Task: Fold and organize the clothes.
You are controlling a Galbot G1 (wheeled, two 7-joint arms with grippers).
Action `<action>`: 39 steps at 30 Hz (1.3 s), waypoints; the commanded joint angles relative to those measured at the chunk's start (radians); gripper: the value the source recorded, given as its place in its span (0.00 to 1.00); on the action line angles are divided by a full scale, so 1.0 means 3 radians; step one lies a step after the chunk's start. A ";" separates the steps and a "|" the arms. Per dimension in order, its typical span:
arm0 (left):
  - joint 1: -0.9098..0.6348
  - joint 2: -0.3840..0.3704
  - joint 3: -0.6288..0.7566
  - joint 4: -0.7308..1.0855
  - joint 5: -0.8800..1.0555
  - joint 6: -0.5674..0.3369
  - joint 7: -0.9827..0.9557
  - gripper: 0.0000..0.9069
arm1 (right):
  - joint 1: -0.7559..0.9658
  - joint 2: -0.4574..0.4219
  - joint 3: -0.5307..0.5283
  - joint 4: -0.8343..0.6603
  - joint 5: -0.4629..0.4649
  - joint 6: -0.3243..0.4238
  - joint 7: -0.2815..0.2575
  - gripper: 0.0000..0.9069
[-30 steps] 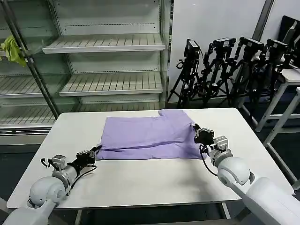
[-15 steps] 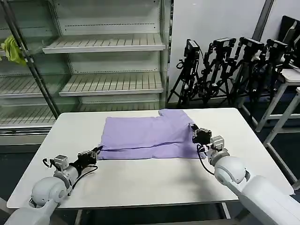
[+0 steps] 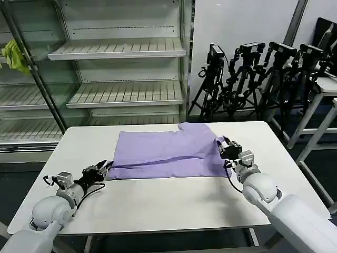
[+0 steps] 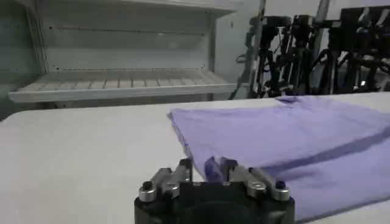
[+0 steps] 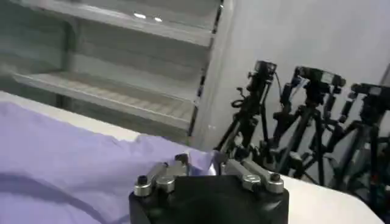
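The lavender T-shirt (image 3: 167,153) lies partly folded, spread flat across the far middle of the white bench (image 3: 158,203). The left tool (image 3: 102,168) sits at the shirt's near left corner, its fingers narrowed on the hem; the right tool (image 3: 225,146) grips the fabric at the shirt's right edge, apparently at the sleeve, though the pinch itself is hard to see. To fold cleanly, both tools should probably lift together, keep the edge taut between them and carry it evenly across, laying it down without dragging. No brand, label or writing is readable.
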 commanded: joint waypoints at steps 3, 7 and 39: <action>0.0005 0.0021 -0.0040 0.0134 0.0052 -0.0018 0.0025 1.00 | -0.0072 -0.0010 0.0134 -0.0081 -0.0038 0.0017 -0.0010 1.00; 0.0010 0.0052 -0.0112 0.0155 0.0055 -0.0019 0.0025 1.00 | -0.0218 -0.0065 0.0313 0.0039 -0.0036 0.0017 -0.0018 1.00; 0.0734 -0.0026 -0.0276 -0.0840 -0.0377 0.0383 -0.0182 1.00 | -0.2053 -0.0097 0.1245 0.1140 -0.0200 0.0016 0.0045 1.00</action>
